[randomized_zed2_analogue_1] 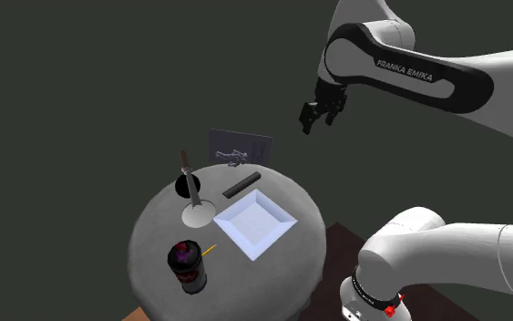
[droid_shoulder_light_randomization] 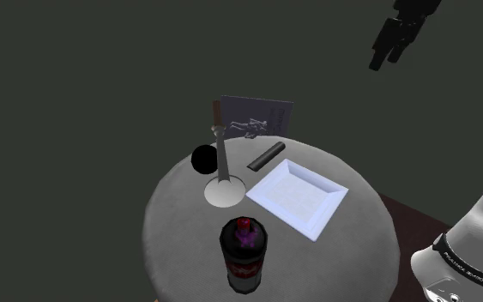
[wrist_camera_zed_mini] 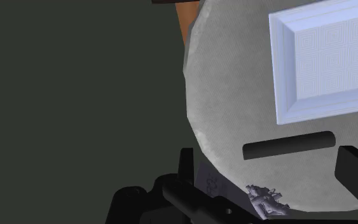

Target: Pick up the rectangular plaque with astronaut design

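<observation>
High over the far side of the white tray (droid_shoulder_light_randomization: 275, 176), the black hand (droid_shoulder_light_randomization: 384, 60) hangs in the air, well clear of everything. Its fingers (wrist_camera_zed_mini: 187, 175) stand wide apart with nothing between them, as the wrist view shows.

That tray sits on a round grey tabletop (droid_shoulder_light_randomization: 179, 223). The grey rectangular plaque (droid_shoulder_light_randomization: 256, 116) with the small astronaut figure stands upright beyond the tray, at the tabletop's far edge, below the hand and off to one side of it. Between tray and plaque lies a short black bar (droid_shoulder_light_randomization: 265, 156), just beside the tray's far rim and apart from the plaque.

Beside the tray, on the shoulder view's left, there's a thin post on a round pale base (droid_shoulder_light_randomization: 224, 191), and past that a black ball (droid_shoulder_light_randomization: 203, 160). On the near side of the tray stands a dark bottle (droid_shoulder_light_randomization: 244, 253) with a reddish top.

From the second exterior view, a thin yellow stick (randomized_zed2_analogue_1: 209, 248) lies between the bottle and the tray.
</observation>
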